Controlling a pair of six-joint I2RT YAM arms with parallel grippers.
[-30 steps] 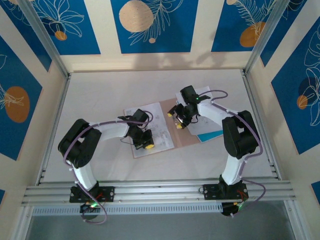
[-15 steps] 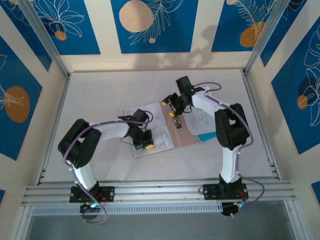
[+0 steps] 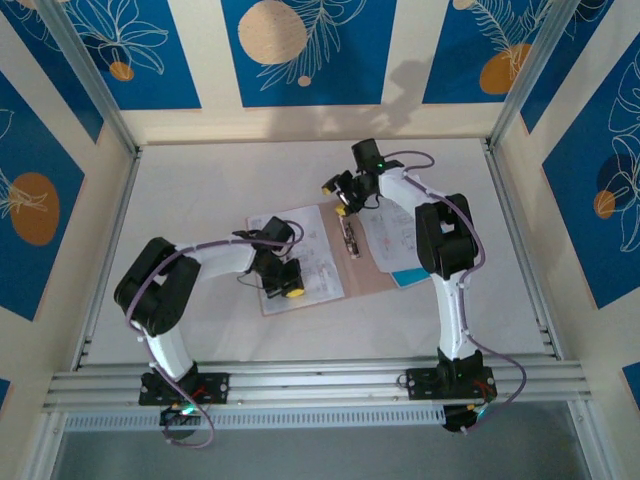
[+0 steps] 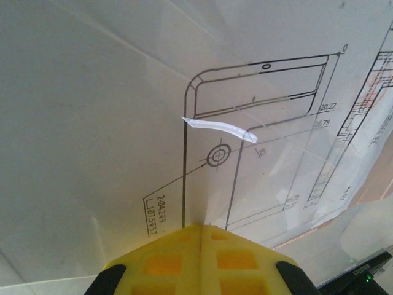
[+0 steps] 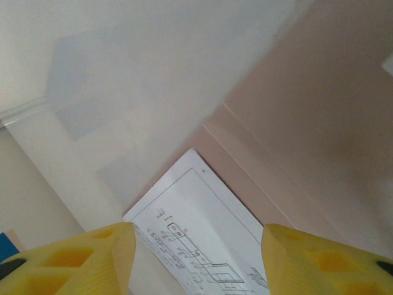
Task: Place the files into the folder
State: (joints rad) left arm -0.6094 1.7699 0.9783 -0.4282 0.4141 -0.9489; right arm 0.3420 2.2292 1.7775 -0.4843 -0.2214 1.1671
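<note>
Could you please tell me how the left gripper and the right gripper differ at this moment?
The left gripper is shut, its tip on a printed sheet; the right gripper is open, fingers wide apart. The left sits on the files on the open folder's left half; the right hovers near the folder's far edge. Both have yellow fingers.

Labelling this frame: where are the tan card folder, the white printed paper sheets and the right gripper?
tan card folder [image 3: 364,279], top view, bare near part.
white printed paper sheets [image 3: 318,250], top view, top sheet's middle.
right gripper [image 5: 196,228], right wrist view, midway between yellow fingertips.
</note>
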